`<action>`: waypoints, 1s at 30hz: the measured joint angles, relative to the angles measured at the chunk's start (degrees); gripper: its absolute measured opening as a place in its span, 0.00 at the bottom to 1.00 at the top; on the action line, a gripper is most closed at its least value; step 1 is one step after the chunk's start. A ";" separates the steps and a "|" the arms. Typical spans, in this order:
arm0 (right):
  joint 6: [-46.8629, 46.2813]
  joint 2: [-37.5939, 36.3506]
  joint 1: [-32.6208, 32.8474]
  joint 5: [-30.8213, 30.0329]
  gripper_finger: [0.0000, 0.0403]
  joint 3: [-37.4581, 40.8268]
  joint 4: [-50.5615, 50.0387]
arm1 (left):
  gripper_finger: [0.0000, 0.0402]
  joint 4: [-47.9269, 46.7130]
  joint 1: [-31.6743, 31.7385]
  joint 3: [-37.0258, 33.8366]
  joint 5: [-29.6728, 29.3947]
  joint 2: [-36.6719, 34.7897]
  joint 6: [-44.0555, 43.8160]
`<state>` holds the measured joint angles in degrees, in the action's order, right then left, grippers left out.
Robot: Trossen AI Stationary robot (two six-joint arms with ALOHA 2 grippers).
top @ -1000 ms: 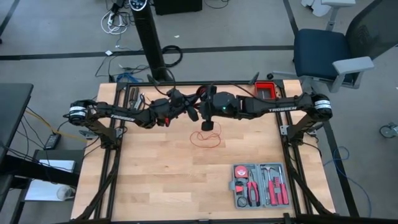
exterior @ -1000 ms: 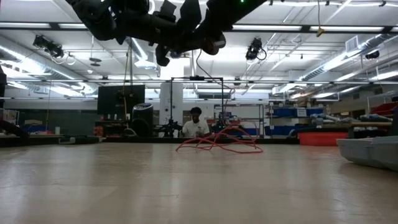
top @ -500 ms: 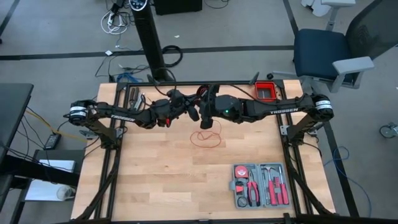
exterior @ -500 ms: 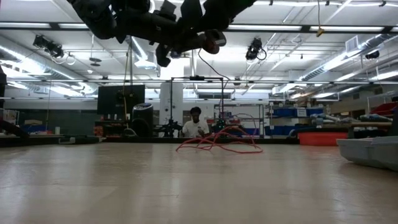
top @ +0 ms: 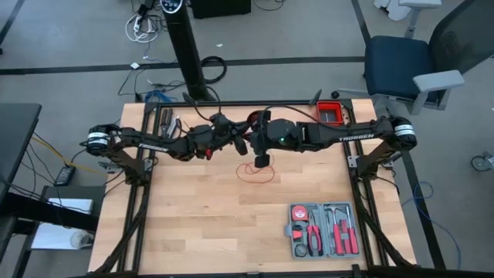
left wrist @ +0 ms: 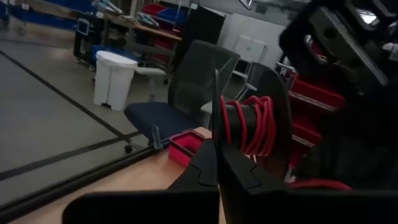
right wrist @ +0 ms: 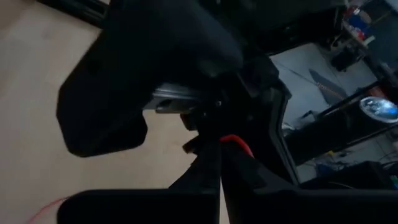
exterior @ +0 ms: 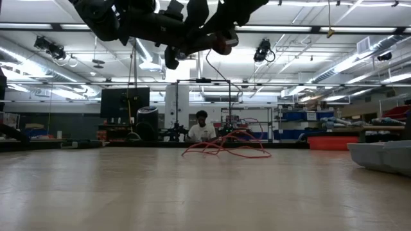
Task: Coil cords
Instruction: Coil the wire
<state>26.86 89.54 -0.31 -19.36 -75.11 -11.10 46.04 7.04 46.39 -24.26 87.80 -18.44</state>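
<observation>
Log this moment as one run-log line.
left gripper: shut on black spool wound with thin bright red cord | right gripper: shut on cord, raised mid-table | rest of cord: loose on wooden table | grey tool case: untouched

A grey floor [top: 69,46] crossed by dark lines is seen around the wooden desk [top: 193,224]. A blue office chair [top: 401,66] is placed beyond the desk's right far corner, and a black column [top: 185,46] stands behind its far edge. A dark side table [top: 15,147] is set at the left. Across the room, long ceiling lights [exterior: 334,27], shelving with blue bins [exterior: 302,125] and a seated person [exterior: 202,128] are visible. A white bin [left wrist: 115,79] is seen on the floor.
</observation>
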 joint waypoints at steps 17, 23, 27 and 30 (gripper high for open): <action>-0.25 -2.56 9.53 -7.88 0.28 0.11 -7.94 | 0.00 1.22 -0.01 0.20 -0.49 -0.16 -0.65; -2.70 -2.56 11.48 -10.30 0.28 0.11 -15.51 | 0.00 1.26 -0.03 0.20 -0.52 -0.16 -1.48; 1.99 -2.59 13.34 -14.34 0.28 0.11 -18.97 | 0.00 1.29 -0.01 0.17 -0.48 -0.16 -1.65; 11.78 -2.55 15.26 -16.18 0.28 0.11 -23.53 | 0.00 1.33 -0.01 0.17 -0.27 -0.16 -1.99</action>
<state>38.64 86.99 14.95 -35.55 -75.00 -34.63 47.37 7.03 46.57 -24.53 87.64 -20.43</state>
